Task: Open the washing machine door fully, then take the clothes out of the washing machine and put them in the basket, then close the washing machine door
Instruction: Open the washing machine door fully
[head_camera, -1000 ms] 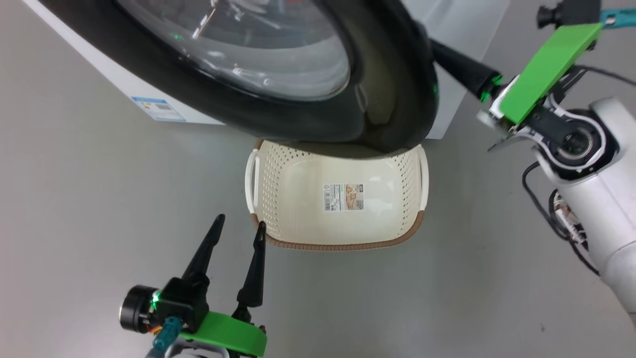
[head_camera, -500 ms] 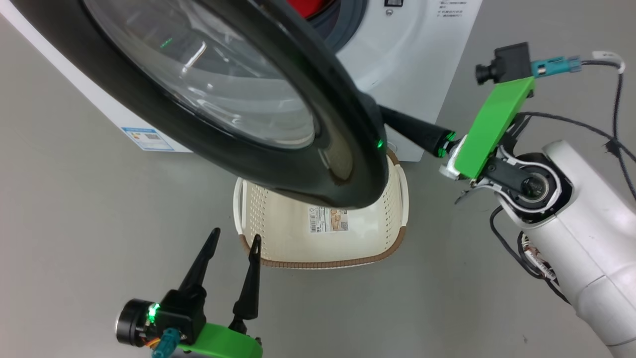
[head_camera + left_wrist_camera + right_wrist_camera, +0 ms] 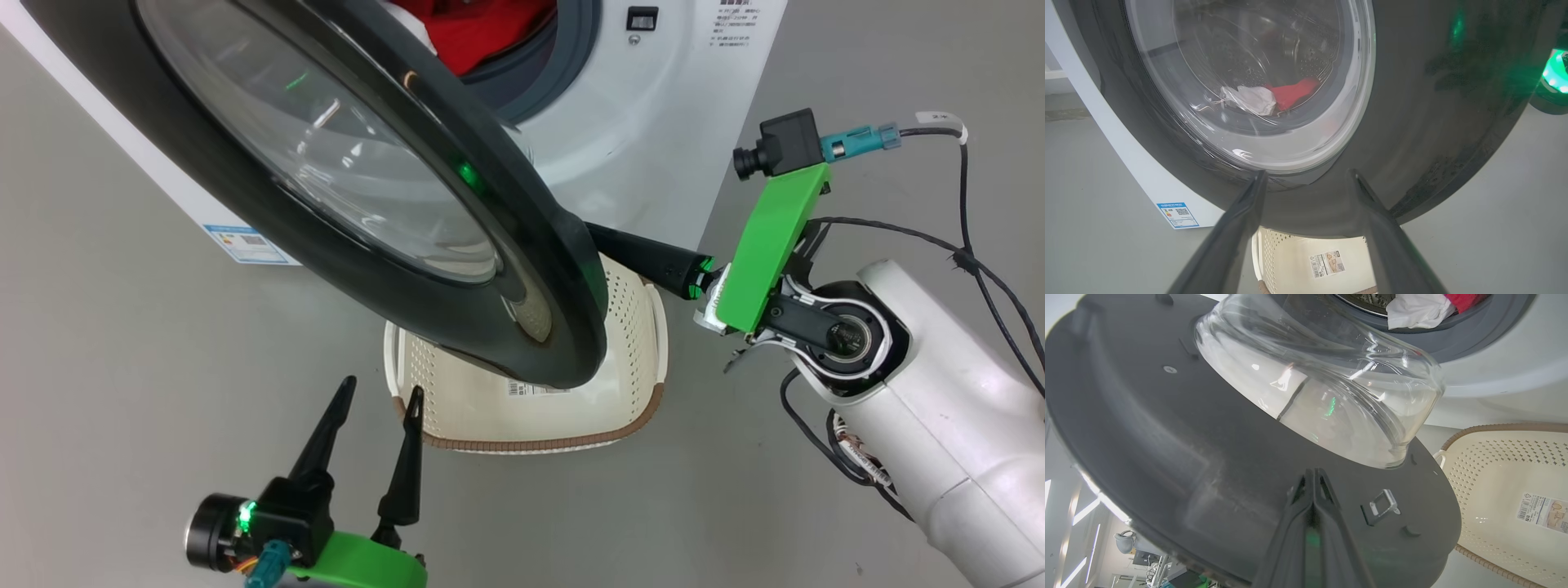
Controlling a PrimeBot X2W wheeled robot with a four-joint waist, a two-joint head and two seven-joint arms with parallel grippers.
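Note:
The washing machine door (image 3: 563, 327), black-rimmed with a glass bowl (image 3: 1331, 396), stands partly open and hangs over the basket (image 3: 531, 445). My right gripper (image 3: 1313, 473) is shut, its tips against the door's dark inner face beside the latch (image 3: 1382, 504); its fingers (image 3: 645, 255) run in behind the rim. Red clothes (image 3: 482, 33) and a white cloth (image 3: 1417, 310) lie in the mouth of the washing machine (image 3: 653, 122). Low at the left, my left gripper (image 3: 382, 385) is open and empty, near the basket's front left corner.
Grey floor lies all around. A blue sticker (image 3: 245, 242) marks the machine's lower left front. My right forearm (image 3: 939, 425) and its cables stand right of the basket. The door covers the basket's back half.
The door has swung further open, with my shut right gripper moving down and left behind it. More of the drum mouth and the red garment show. The left gripper has stayed put.

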